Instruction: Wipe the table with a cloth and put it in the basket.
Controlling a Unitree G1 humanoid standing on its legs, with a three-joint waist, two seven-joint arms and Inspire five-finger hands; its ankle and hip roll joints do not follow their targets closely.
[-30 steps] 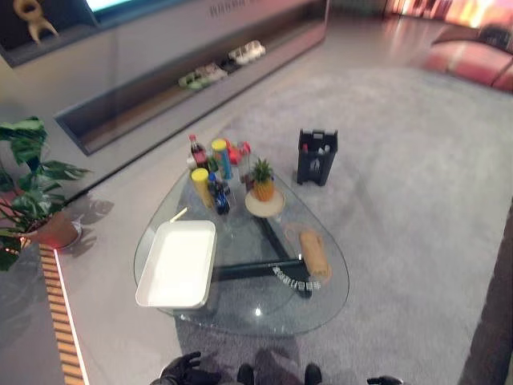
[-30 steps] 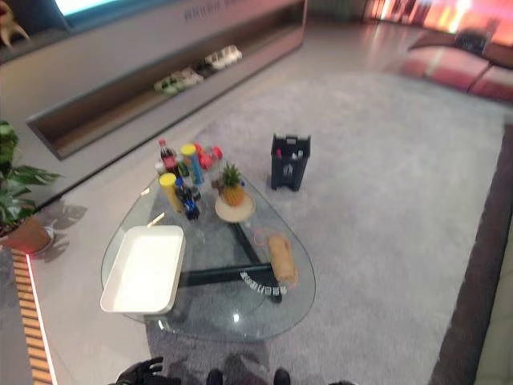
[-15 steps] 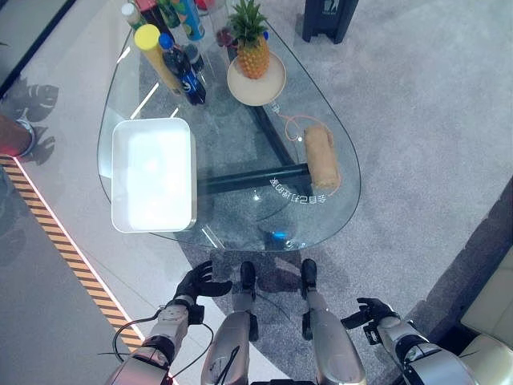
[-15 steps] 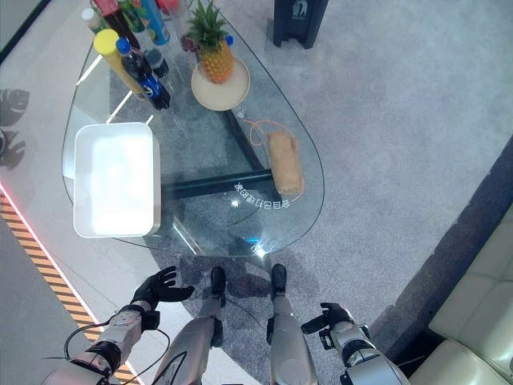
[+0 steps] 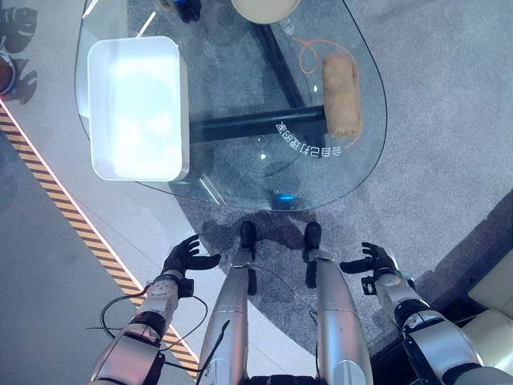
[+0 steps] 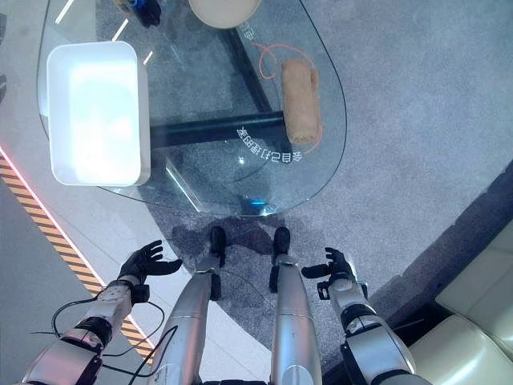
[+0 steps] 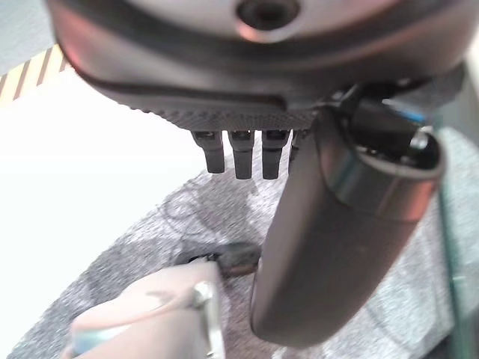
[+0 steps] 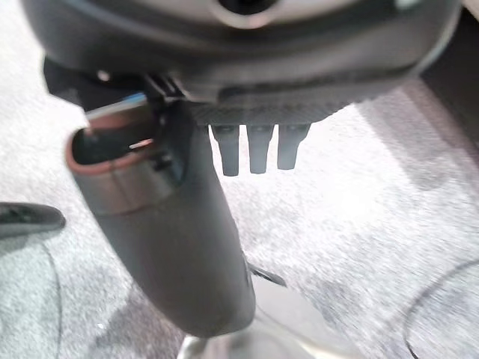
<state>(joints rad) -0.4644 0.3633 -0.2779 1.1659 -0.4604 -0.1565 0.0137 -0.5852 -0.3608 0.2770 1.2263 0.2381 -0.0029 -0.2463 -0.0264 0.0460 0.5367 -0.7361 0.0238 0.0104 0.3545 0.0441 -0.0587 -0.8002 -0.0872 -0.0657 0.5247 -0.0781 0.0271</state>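
A tan rolled cloth [image 5: 342, 95] with an orange cord lies on the right side of the glass table [image 5: 240, 172]. On the table's left side stands a white rectangular basket [image 5: 132, 104], empty. My left hand [image 5: 186, 257] hangs low, below the table's near edge and over the floor, with its fingers spread and holding nothing. My right hand [image 5: 373, 261] hangs on the other side over the grey carpet, likewise open and empty. Each wrist view shows straight fingers [image 7: 239, 153] [image 8: 254, 153] above carpet.
A round plate [image 5: 264, 6] and a dark bottle [image 5: 188, 8] stand at the table's far end. A black bar [image 5: 256, 124] runs under the glass. An orange-striped strip [image 5: 64, 208] crosses the floor on the left; a cream sofa [image 5: 493, 297] sits at the right.
The camera has tilted down, so the table has slid up the picture and the far bottles have left it. Both hands remain low, open and empty.
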